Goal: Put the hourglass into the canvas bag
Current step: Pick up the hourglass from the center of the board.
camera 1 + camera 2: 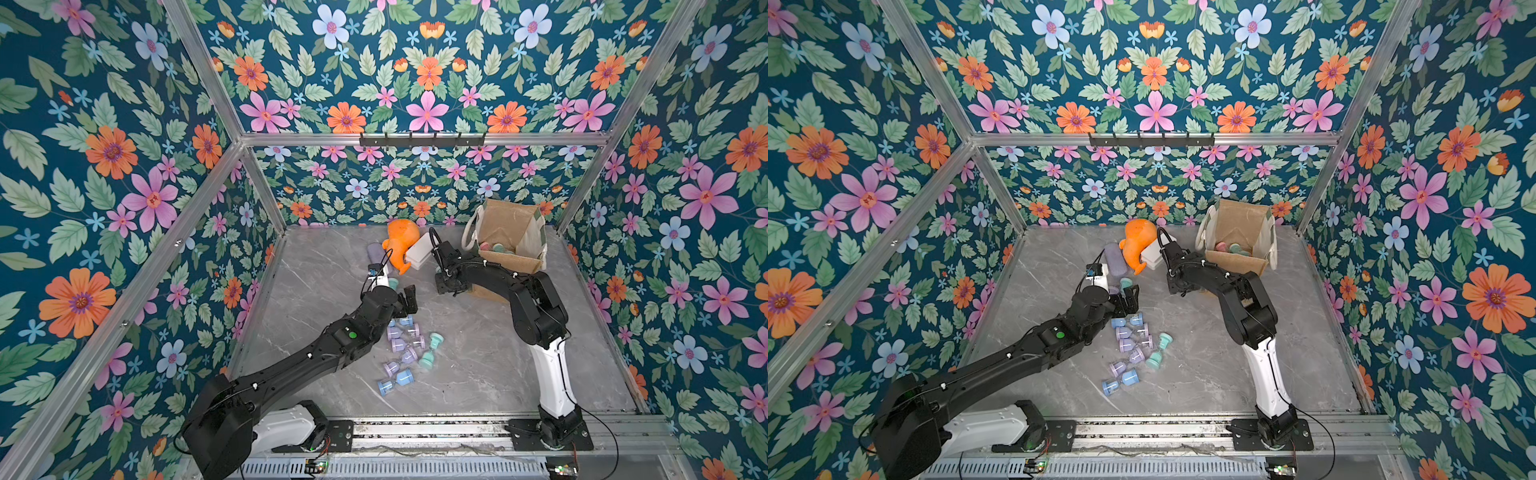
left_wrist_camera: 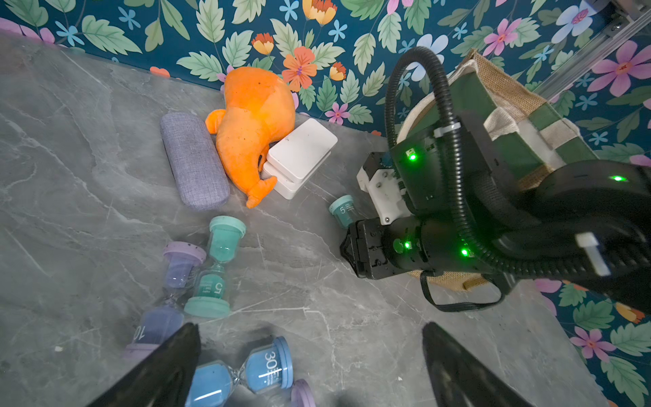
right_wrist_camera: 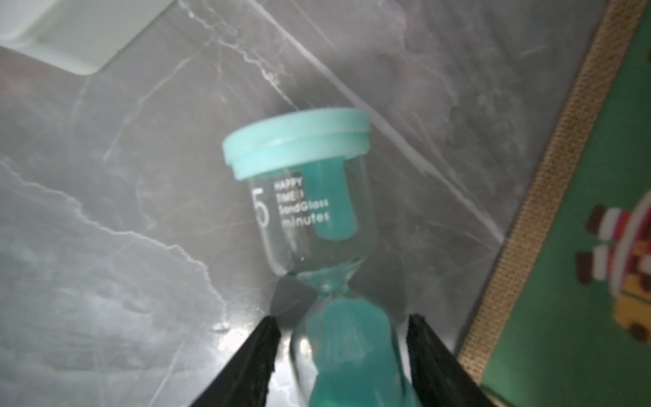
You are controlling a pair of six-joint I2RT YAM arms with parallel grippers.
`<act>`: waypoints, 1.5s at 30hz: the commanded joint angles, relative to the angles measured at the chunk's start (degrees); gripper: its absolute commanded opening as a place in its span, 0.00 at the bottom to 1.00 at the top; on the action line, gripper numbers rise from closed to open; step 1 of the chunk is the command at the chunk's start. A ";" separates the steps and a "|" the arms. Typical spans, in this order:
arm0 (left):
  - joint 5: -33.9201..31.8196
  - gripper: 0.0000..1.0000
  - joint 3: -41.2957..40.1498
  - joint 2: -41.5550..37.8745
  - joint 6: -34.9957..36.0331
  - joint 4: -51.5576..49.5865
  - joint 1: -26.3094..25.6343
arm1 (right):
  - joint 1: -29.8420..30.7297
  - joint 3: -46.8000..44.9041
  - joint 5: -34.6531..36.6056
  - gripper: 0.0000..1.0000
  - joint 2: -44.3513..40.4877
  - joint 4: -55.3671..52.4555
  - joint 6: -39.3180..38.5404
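A teal hourglass marked 5 lies on its side on the grey table beside the canvas bag, whose green printed panel shows in the right wrist view. My right gripper is low over it. Its fingers flank the near bulb with a thin gap on each side, so it reads as open. In the left wrist view the same hourglass pokes out past the right arm. My left gripper is open and holds nothing above a pile of purple, blue and teal hourglasses. Several hourglasses lie inside the bag.
An orange plush toy, a white box and a grey fabric case lie at the back of the table, left of the bag. Floral walls and aluminium posts close in three sides. The right arm's elbow rises in front of the bag.
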 commanded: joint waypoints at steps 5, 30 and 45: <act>-0.03 1.00 0.62 -0.17 0.28 0.27 0.10 | 0.03 -0.75 -1.09 0.51 -0.41 -1.45 -0.11; -0.38 1.00 0.20 -1.87 0.46 -0.08 0.17 | 0.22 -2.52 -2.80 0.41 -5.13 -1.01 0.60; 0.74 1.00 4.07 -2.43 3.11 -1.80 0.16 | 0.29 -2.48 -8.24 0.40 -20.11 -3.22 1.20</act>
